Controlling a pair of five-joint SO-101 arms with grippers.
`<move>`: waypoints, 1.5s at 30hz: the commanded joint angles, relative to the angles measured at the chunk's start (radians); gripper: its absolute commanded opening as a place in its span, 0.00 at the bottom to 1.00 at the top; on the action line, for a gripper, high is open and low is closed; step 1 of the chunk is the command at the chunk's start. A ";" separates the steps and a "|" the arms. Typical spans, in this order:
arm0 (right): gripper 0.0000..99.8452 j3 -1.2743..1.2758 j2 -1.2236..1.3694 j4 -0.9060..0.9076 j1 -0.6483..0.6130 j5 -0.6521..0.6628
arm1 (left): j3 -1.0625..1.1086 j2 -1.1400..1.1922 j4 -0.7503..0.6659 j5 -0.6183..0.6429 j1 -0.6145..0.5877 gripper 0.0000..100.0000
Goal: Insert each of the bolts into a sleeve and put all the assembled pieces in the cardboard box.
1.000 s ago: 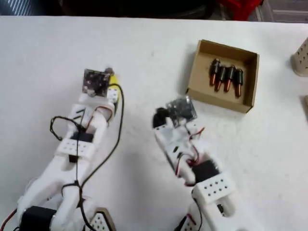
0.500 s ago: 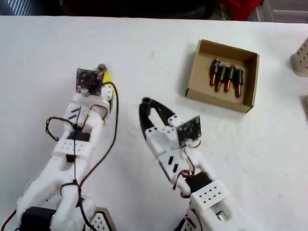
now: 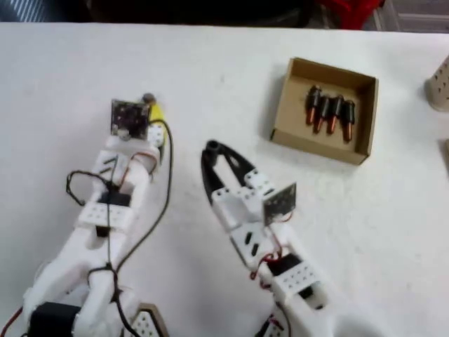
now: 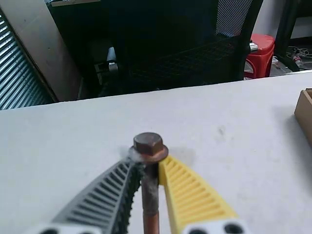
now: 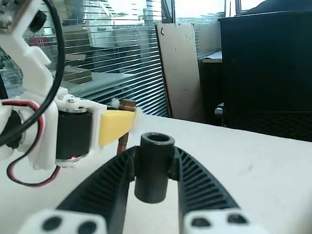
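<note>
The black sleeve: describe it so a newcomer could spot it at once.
On the white table, look left of the cardboard box to the right end effector. The black sleeve sits clamped in it, empty, unlike the four bolted pieces in the box.

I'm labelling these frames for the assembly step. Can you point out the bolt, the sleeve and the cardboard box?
bolt (image 4: 150, 190), left wrist view, on its shank below the head.
sleeve (image 5: 154, 168), right wrist view, on the middle of its outer wall.
cardboard box (image 3: 292, 111), high view, on its bare floor.
</note>
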 commanded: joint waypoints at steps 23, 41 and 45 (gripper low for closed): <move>0.02 -0.040 0.426 -0.423 0.002 -0.008 | 0.192 -0.558 -0.054 0.061 0.338 0.02; 0.02 -0.040 0.426 -0.423 0.002 -0.008 | 0.218 -0.917 0.388 0.149 0.455 0.02; 0.02 -0.040 0.426 -0.423 0.002 -0.008 | 0.109 -0.835 0.459 0.163 0.441 0.02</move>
